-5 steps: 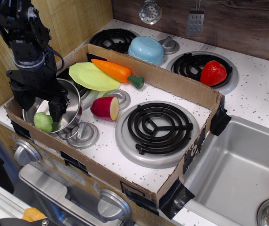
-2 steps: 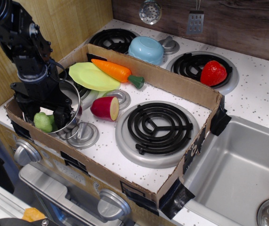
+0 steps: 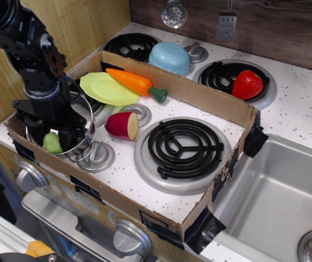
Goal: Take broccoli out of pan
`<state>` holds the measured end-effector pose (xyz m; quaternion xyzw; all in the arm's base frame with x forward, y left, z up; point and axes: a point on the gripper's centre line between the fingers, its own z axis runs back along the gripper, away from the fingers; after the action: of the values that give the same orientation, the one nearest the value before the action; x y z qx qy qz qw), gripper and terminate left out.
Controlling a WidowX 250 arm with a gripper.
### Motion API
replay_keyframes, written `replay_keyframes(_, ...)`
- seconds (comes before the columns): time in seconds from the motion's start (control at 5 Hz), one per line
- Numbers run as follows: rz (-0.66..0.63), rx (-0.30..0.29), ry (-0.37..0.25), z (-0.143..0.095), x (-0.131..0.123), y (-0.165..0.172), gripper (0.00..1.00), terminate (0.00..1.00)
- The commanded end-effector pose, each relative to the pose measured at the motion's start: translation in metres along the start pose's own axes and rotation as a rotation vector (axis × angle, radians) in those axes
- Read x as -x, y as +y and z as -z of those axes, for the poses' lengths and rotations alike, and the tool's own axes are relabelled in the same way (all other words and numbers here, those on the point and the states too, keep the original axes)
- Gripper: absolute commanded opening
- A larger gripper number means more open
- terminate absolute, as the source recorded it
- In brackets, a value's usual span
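A carrot [image 3: 136,83] lies on a green plate [image 3: 106,89]. A blue bowl [image 3: 169,57] and a strawberry [image 3: 247,84] sit behind the box [image 3: 210,102].

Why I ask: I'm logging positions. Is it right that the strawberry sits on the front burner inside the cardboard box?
Not quite. In the observation.image view the strawberry sits on the back right burner, outside the cardboard box; the front burner inside it holds nothing.

Gripper [image 3: 54,136] body covers most of the pan [image 3: 85,112] interior; jaw spacing not discernible. Broccoli [image 3: 52,143] only partly visible, its right side behind a finger [image 3: 65,137]. Arm upper section cut off by top-left frame edge.
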<state>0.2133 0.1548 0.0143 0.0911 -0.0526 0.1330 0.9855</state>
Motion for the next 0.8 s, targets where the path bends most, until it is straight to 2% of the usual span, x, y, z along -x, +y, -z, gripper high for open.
replay_keyframes(0.0, 0.012, -0.138, -0.037, -0.046, -0.016, -0.001, 0.00, 0.00)
replay_keyframes(0.2, -0.025, -0.225, 0.009, -0.079, -0.026, -0.010, 0.00, 0.00)
replay_keyframes(0.4, -0.109, -0.239, -0.058, -0.105, -0.030, -0.035, 0.00, 0.00)
replay_keyframes(0.6, -0.176, -0.245, -0.189, -0.119, -0.037, -0.065, 0.00, 0.00)
